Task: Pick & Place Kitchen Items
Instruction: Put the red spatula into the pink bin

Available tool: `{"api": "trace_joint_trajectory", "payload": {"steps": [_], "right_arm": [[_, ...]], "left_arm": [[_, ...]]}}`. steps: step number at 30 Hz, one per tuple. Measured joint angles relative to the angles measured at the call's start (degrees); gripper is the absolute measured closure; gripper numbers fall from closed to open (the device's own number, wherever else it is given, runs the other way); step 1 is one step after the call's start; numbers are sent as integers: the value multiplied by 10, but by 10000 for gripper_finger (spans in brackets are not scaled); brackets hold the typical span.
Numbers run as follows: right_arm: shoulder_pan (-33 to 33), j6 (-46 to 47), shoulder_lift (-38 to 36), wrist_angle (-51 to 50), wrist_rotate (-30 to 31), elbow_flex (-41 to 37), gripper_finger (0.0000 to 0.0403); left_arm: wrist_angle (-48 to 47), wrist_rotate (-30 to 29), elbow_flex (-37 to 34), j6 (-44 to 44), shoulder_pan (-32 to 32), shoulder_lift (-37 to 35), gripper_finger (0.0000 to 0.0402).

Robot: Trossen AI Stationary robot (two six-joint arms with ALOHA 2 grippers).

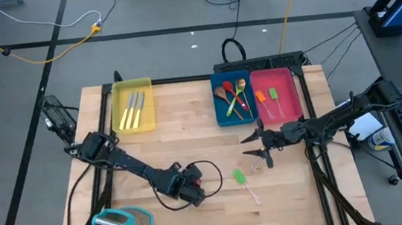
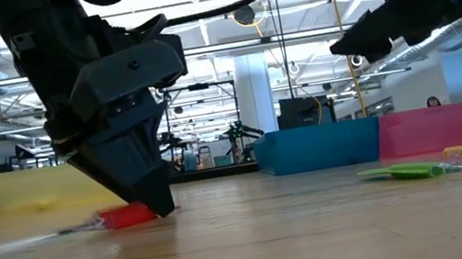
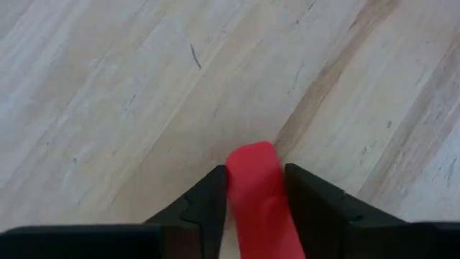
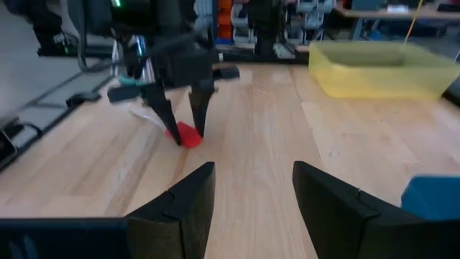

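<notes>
A: While the left tool (image 2: pixel 154 202) presses down on the bench (image 1: pixel 188 129), what sits between its fingers (image 3: pixel 205 208)?
B: A red spatula head (image 3: pixel 259 194), lying flat, straddled by both fingers (whether squeezed I cannot tell).
A: Rightward?
B: A green spatula (image 1: pixel 243 183) lies loose; the right tool (image 1: pixel 252 146) hovers spread wide, holding nothing.

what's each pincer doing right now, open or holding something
Left pincer: down at the table, fingers on both sides of the red spatula head; a firm hold cannot be told.
Right pincer: open, empty, above the table.
</notes>
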Motion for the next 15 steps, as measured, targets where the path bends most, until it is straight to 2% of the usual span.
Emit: {"api": "trace_joint_trajectory", "payload": {"steps": [4, 11, 15], "right_arm": [[0, -18, 0, 29, 4, 0, 220], [0, -21, 0, 73, 95, 0, 221], [0, -20, 0, 94, 104, 0, 225]], "left_arm": [[6, -2, 0, 11, 2, 0, 290], [53, -4, -1, 62, 7, 0, 332], [81, -4, -1, 81, 9, 1, 363]]}}
